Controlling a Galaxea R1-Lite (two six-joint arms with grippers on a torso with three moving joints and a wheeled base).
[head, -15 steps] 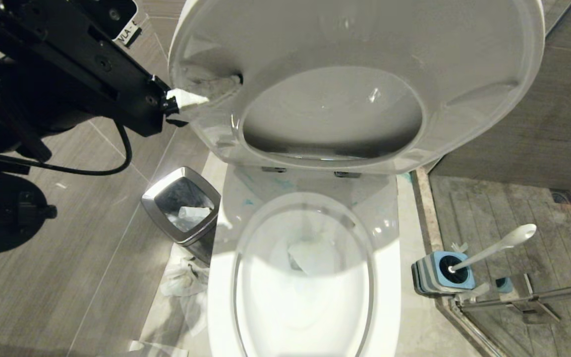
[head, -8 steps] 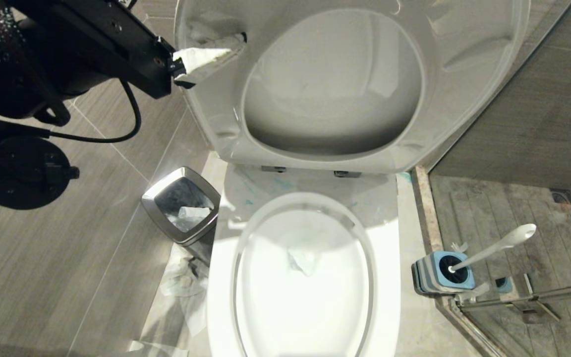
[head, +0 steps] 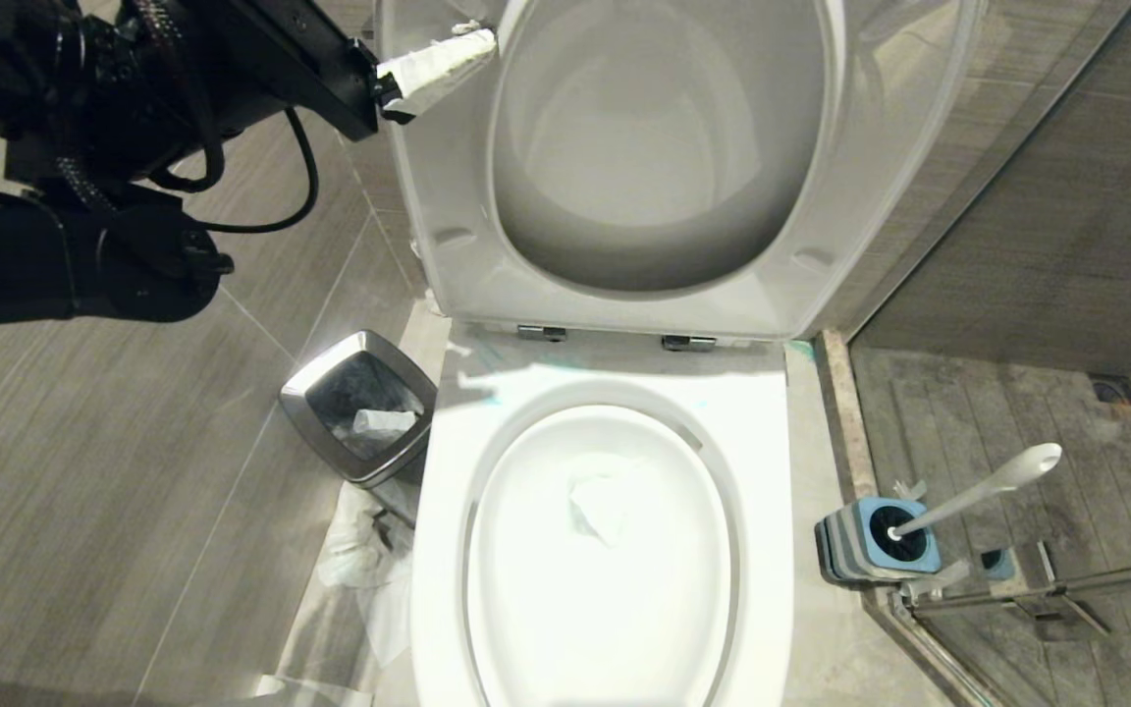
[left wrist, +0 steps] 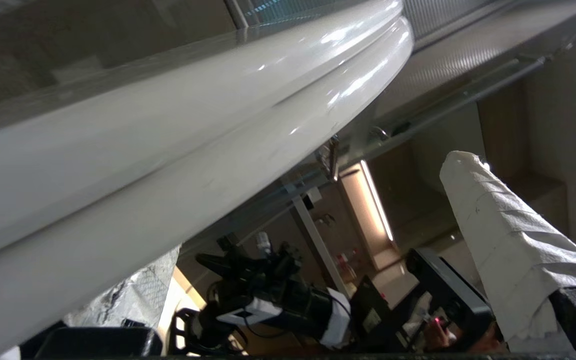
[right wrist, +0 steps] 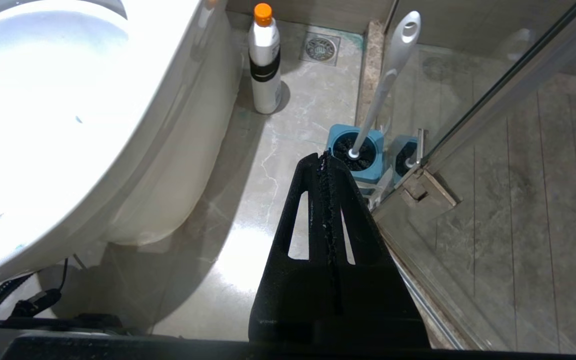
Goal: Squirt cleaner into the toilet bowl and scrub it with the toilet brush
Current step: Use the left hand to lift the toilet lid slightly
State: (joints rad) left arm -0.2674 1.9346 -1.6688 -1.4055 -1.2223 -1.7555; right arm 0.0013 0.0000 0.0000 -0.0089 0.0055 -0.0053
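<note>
Glossy white ceramic toilet bowl [head: 605, 589] exposed, seat raised.
Left end effector [head: 428, 64] spread wide, padded finger against raised seat edge above bowl: slip risks seat slamming down.
Slim white-grey toilet brush [head: 978, 496] in holder right of bowl, untouched.
Right end effector [right wrist: 327, 160] closed, empty, near brush.

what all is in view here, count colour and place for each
glossy white ceramic toilet bowl: 1, white, centre, wad of white paper inside
white seat and lid: 1 pair, raised above the bowl
turquoise cleaner smears: few, on rim near hinges
slim white-grey toilet brush: 1, in blue-and-grey square holder, right of bowl
square steel bin: 1, silver, black liner, left of bowl
white bottle with orange cap: 1, floor beside bowl
crumpled paper: white, floor below bin
left gripper: black, paper-wrapped fingers, open, at the raised seat's edge
right gripper: black, shut, over the floor near the holder
</note>
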